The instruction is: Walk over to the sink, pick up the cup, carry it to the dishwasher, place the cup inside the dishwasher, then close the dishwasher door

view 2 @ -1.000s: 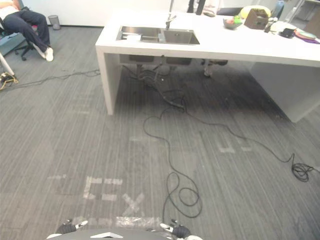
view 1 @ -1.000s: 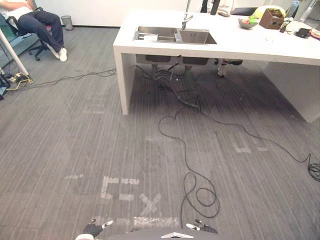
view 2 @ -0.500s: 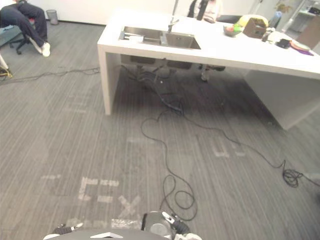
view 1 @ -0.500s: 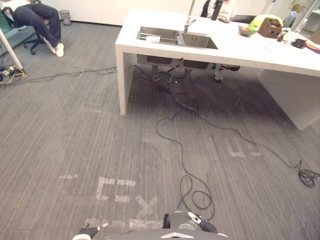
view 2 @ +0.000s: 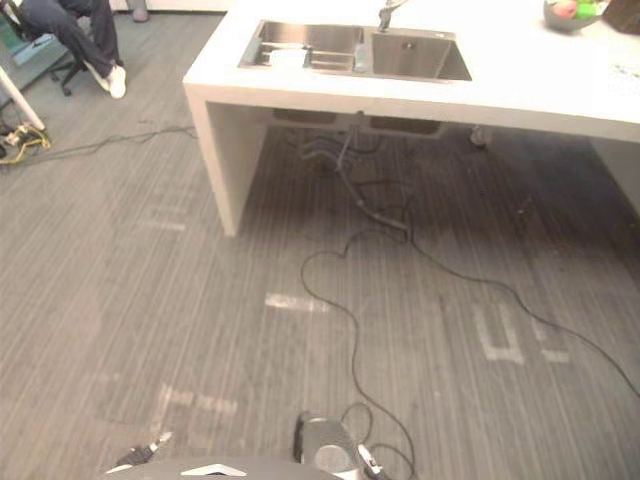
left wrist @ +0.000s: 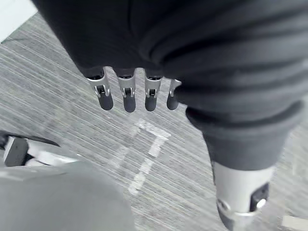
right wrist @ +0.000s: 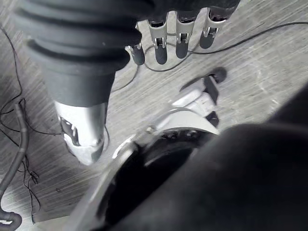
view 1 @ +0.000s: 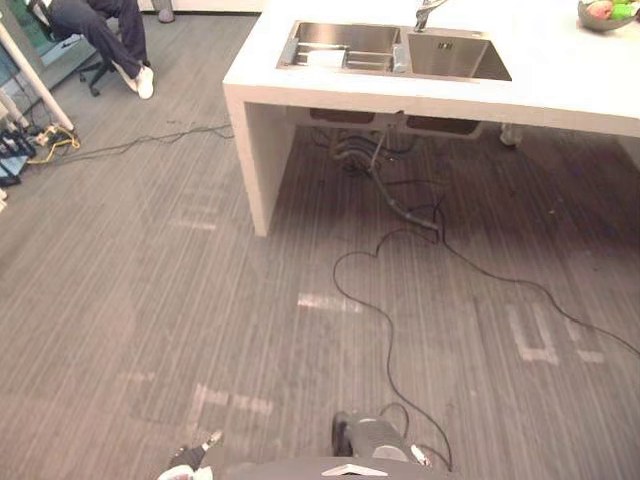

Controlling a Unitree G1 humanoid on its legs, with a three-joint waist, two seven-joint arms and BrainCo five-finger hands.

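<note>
The whole view has shifted: counter and sink sit nearer than half a second ago, so the approach walk proceeds, with reach judged not yet gained. Left hand and right hand hang slack-fingered and empty. The cup is not discernible; a pale item in the sink is too small to identify.

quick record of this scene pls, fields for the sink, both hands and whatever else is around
stage: short of the sink, cup not yet picked up
sink: double basin set in white counter, ahead
left basin: pale item, too small to tell what
left robot hand: open, holds nothing
right robot hand: open, holds nothing
floor: grey carpet with tape marks
also: fruit bowl on counter; seated person far left
</note>
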